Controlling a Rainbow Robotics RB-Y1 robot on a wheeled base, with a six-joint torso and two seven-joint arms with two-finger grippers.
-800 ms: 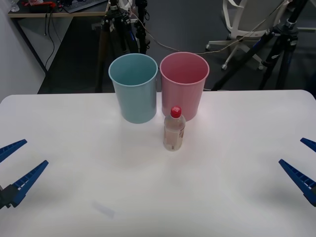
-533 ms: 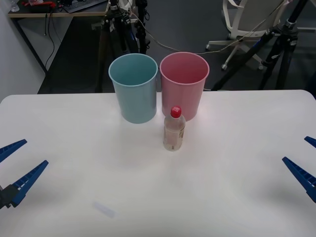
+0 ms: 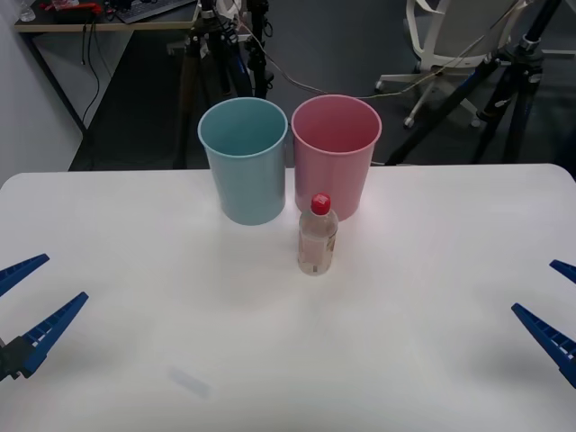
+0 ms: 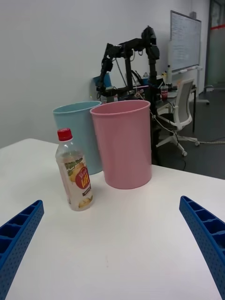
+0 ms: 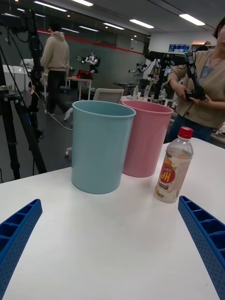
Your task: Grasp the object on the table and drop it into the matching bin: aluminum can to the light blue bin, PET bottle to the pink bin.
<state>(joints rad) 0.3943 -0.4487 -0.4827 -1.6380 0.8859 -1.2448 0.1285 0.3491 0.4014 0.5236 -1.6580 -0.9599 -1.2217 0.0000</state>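
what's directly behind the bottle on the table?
The pink bin stands just behind the PET bottle, with the light blue bin beside it. The bottle covers part of the pink bin's lower wall; contact can't be judged.

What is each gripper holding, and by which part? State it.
Nothing is held. The left gripper and right gripper are both open at the table's sides; the bottle stands untouched before the pink bin.

Clear plastic PET bottle (image 3: 317,238); smooth white table (image 3: 270,360).

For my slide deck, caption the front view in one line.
PET bottle upright before pink bin and light blue bin; both grippers open.
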